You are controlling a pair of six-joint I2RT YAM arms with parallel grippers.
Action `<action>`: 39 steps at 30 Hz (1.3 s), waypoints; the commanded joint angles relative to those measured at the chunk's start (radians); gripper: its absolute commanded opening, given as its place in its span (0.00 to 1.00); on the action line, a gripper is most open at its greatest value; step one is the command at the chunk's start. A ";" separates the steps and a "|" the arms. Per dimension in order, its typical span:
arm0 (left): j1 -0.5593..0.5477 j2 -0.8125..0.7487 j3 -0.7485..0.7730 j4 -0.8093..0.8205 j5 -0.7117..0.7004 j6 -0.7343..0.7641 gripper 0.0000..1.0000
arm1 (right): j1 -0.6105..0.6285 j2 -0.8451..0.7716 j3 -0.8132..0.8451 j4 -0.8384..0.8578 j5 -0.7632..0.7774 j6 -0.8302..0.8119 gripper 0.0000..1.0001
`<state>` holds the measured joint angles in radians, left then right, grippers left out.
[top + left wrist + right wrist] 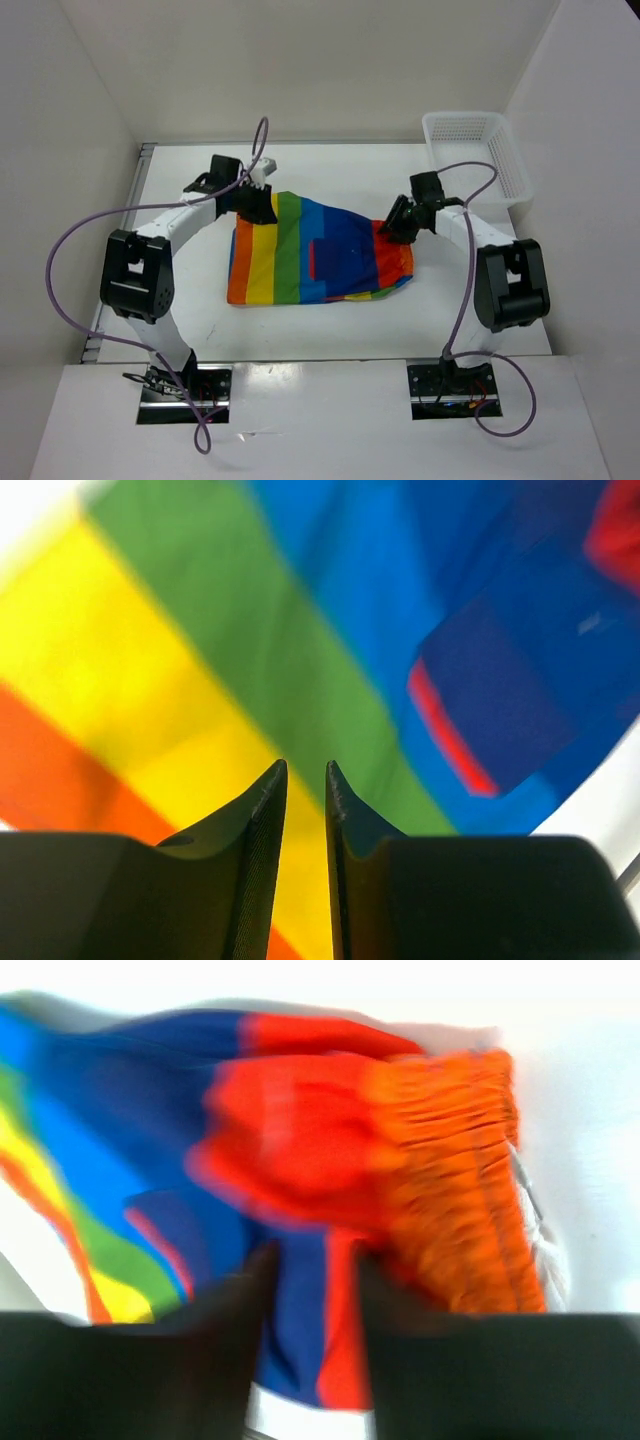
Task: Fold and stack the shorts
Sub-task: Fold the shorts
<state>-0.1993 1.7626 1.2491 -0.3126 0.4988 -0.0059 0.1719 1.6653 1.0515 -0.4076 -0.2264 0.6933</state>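
On table: 1 shorts, 1 basket, L gripper, R gripper.

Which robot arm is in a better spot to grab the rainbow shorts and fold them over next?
Probably right. The right gripper sits at the orange waistband end of the shorts with its fingers apart. The left gripper hovers over the far yellow-green edge, fingers nearly together.
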 commanded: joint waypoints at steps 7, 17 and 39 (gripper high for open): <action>-0.213 0.115 0.145 0.092 0.093 0.006 0.28 | -0.020 -0.217 0.076 -0.060 0.059 -0.037 0.94; -0.333 0.254 0.240 0.086 0.055 0.006 0.28 | -0.208 -0.299 -0.073 -0.060 -0.037 -0.084 0.97; -0.354 0.360 0.145 0.087 0.021 0.006 0.25 | -0.233 -0.064 -0.277 0.115 -0.185 -0.002 0.95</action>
<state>-0.5510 2.0922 1.4006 -0.2089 0.5247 -0.0086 -0.0635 1.6047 0.8219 -0.3412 -0.4347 0.6640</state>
